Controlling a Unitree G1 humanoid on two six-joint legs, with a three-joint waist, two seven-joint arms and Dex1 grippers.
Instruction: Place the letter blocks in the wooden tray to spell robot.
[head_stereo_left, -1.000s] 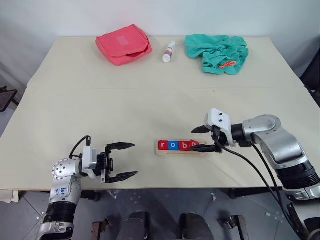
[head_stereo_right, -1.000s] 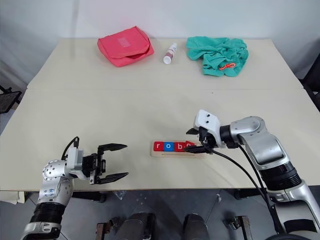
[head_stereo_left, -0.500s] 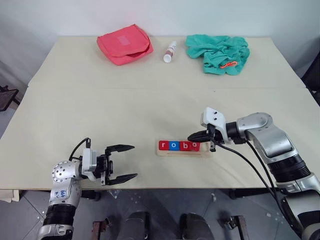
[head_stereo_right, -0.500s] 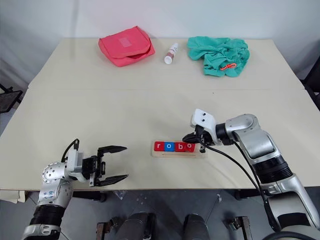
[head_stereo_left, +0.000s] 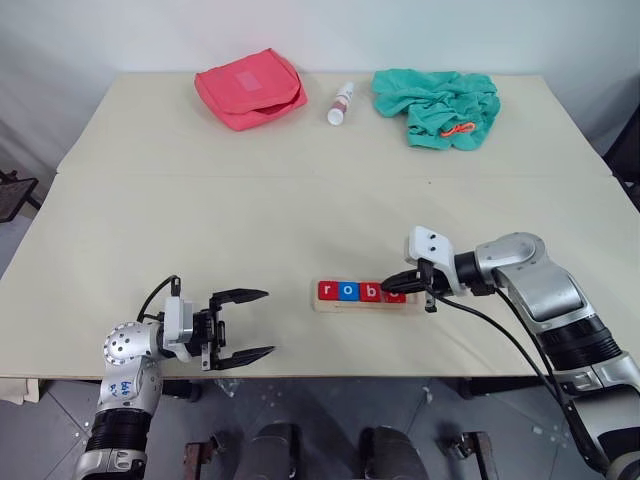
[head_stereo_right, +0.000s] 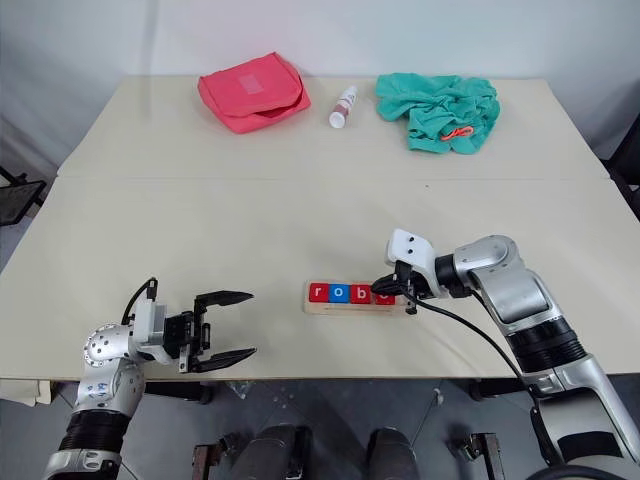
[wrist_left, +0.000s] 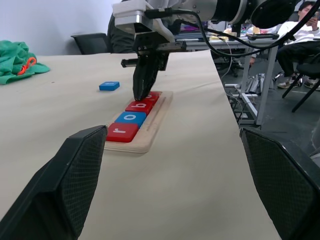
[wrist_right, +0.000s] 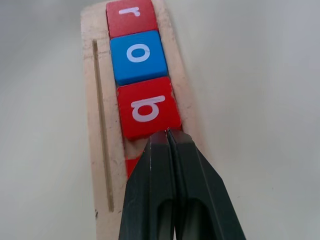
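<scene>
With right gripper (wrist_right: 169, 137) jaws shut, 4th block (wrist_right: 131, 166) mostly hidden.

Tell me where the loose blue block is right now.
In the left wrist view the blue block lies flat on the table, beyond the wooden tray, off toward the green cloth.

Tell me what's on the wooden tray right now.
On the wooden tray: red r, blue o, red b, then a fourth red block largely covered by the shut right gripper, letter hidden. A blue block lies off-tray.
</scene>
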